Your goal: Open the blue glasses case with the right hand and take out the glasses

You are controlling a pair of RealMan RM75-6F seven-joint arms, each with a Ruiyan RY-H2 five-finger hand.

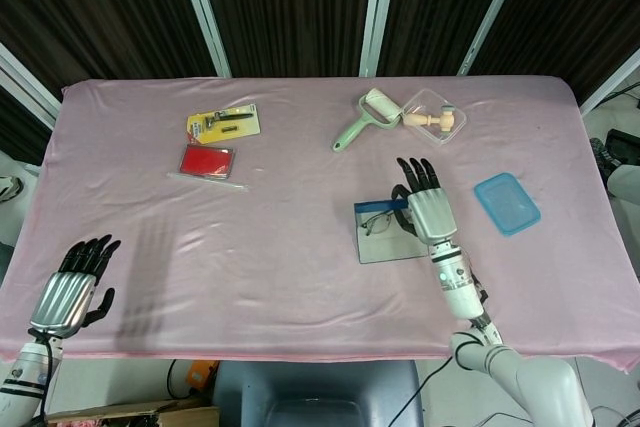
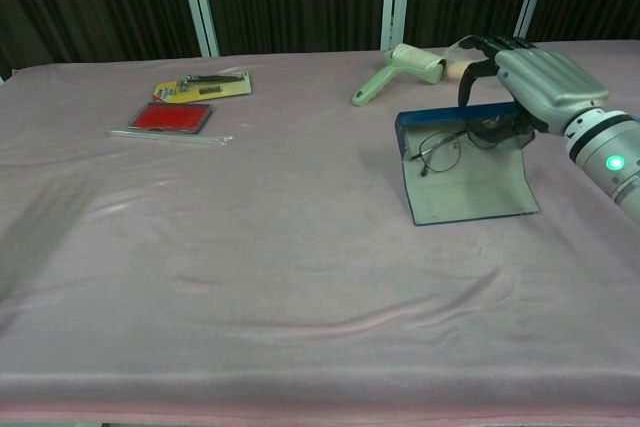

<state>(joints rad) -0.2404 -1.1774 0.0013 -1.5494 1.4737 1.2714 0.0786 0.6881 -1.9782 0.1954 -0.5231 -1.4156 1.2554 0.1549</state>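
The blue glasses case [image 1: 388, 243] [image 2: 470, 192] lies open right of the table's middle, its blue wall [image 2: 450, 117] upright at the far side and its grey inside facing up. Thin-framed glasses [image 1: 378, 220] [image 2: 438, 153] lie against that wall. My right hand [image 1: 429, 209] [image 2: 535, 82] reaches over the case's right end, palm down. Its thumb and dark fingers curl onto the right end of the blue wall, hiding the right lens. My left hand [image 1: 72, 292] hangs at the table's near left corner, fingers apart, holding nothing.
A green lint roller [image 1: 362, 117] [image 2: 398, 69] and a clear box with a wooden piece [image 1: 433, 117] lie behind the case. A light blue lid [image 1: 506, 203] sits to its right. At the far left are a yellow card [image 1: 223, 123] [image 2: 202, 85] and a red packet [image 1: 207, 161] [image 2: 170, 117].
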